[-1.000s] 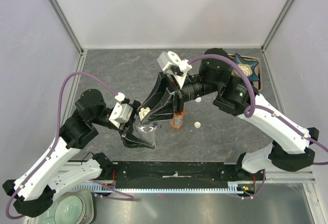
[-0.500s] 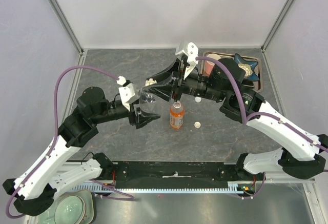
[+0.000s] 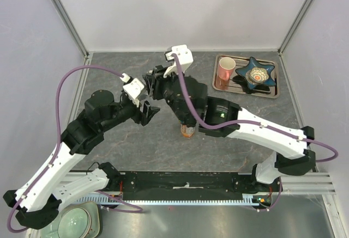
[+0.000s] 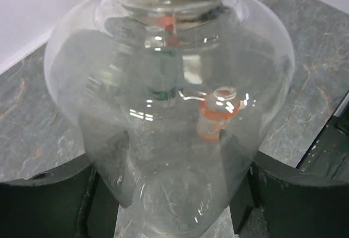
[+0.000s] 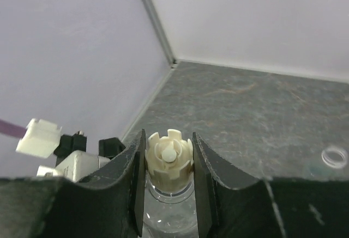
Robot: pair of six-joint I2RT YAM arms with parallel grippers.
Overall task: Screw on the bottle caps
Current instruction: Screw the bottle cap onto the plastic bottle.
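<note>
A clear round bottle (image 4: pixel 169 58) is held bottom-first in my left gripper (image 4: pixel 173 140), whose fingers (image 4: pixel 103 162) press its sides. A cream-white notched bottle cap (image 5: pixel 169 159) sits on that bottle's neck (image 5: pixel 169 194). My right gripper (image 5: pixel 169 140) is shut on this cap, one jaw on each side of it. In the top view the two grippers meet left of centre, the left gripper (image 3: pixel 148 111) below the right gripper (image 3: pixel 154 81). The orange bottle (image 3: pixel 187 130) stands upright on the table, mostly hidden under the right arm. Another clear bottle mouth (image 5: pixel 334 155) shows on the table.
A metal tray (image 3: pixel 272 92) at the back right holds a pink mug (image 3: pixel 224 69) and a blue star-shaped dish (image 3: pixel 257 73). The right arm stretches across the table's middle. A pale bowl (image 3: pixel 76 221) sits off the table at the near left.
My right gripper moved toward the back of the table, staying at the clear bottle's cap. My left gripper carried the clear bottle away from the near edge.
</note>
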